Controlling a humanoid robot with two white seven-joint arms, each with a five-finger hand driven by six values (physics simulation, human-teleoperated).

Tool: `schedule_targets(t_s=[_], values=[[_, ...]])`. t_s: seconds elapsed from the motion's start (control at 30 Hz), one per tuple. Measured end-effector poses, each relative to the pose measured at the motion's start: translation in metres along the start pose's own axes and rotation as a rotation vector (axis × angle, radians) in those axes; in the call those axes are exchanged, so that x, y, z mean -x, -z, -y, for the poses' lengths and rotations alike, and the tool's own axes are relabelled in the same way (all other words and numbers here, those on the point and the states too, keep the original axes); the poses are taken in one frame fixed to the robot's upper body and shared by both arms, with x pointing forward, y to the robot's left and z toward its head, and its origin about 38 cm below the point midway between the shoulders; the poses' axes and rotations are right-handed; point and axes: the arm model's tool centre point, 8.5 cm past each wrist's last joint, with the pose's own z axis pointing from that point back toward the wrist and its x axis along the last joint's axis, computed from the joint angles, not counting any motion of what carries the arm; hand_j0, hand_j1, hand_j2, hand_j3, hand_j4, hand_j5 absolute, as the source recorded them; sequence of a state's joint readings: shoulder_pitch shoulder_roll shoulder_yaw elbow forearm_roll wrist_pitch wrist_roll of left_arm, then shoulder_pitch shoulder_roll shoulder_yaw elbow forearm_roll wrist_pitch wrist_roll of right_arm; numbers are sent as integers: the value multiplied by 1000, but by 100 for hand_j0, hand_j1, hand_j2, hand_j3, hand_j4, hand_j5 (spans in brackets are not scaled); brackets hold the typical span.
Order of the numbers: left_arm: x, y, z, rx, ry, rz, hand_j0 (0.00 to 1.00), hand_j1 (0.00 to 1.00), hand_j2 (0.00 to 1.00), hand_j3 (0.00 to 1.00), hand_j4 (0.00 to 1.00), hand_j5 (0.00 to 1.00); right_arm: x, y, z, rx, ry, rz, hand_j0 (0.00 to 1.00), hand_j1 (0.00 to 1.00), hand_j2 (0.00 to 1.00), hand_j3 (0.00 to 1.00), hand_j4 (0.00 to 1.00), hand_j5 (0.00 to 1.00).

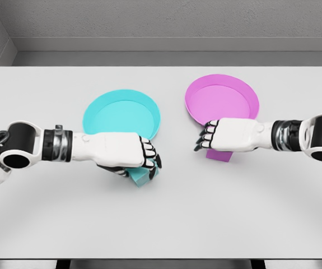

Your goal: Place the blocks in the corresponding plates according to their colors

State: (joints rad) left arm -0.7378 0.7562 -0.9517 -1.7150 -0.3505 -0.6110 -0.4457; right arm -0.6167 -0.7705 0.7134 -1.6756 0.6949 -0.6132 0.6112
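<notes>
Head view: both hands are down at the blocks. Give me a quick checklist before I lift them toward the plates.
1. Left hand closed on the cyan block: ok, fingers curl over it; only a corner of the block shows.
2. Right hand over the magenta block: ok; whether the grip is firm: cannot tell, the hand hides most of the block.
3. Blocks off the table: cannot tell.
4. Cyan plate free of objects: ok.
5. Magenta plate free of objects: ok.
6. Colours matched by side, cyan plate behind the left hand, magenta plate behind the right: ok.
</notes>
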Motion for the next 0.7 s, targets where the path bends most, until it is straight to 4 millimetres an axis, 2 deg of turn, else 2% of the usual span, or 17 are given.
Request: schedule_targets(t_s=[0.07,0.13,0.23,0.33,0.47,0.53,0.7], values=[[2,-3,-6,-13,0,-2,48,48,48,48,48,48,0,0,-1,-3,2,-1,66,66,66,66,66,66],[6,-6,-12,-25,6,-11,48,48,48,48,48,48,1,0,-1,-4,3,-2,59,59,59,59,59,59],[17,-14,-16,-39,-1,-48,48,48,48,48,48,48,2,0,-3,-7,3,-7,55,55,55,55,55,55],[35,-26,-21,-48,-7,-106,48,48,48,48,48,48,3,0,-2,-2,7,-6,55,55,55,55,55,55],[70,-41,-34,-67,-18,-203,48,48,48,48,48,48,5,-1,4,15,13,-3,55,55,55,55,55,55],[86,-38,-38,-82,-37,-235,48,48,48,48,48,48,3,0,7,34,25,10,55,55,55,55,55,55],[113,-23,-19,-85,-130,-281,54,54,54,54,54,54,3,-1,12,69,53,25,55,55,55,55,55,55]])
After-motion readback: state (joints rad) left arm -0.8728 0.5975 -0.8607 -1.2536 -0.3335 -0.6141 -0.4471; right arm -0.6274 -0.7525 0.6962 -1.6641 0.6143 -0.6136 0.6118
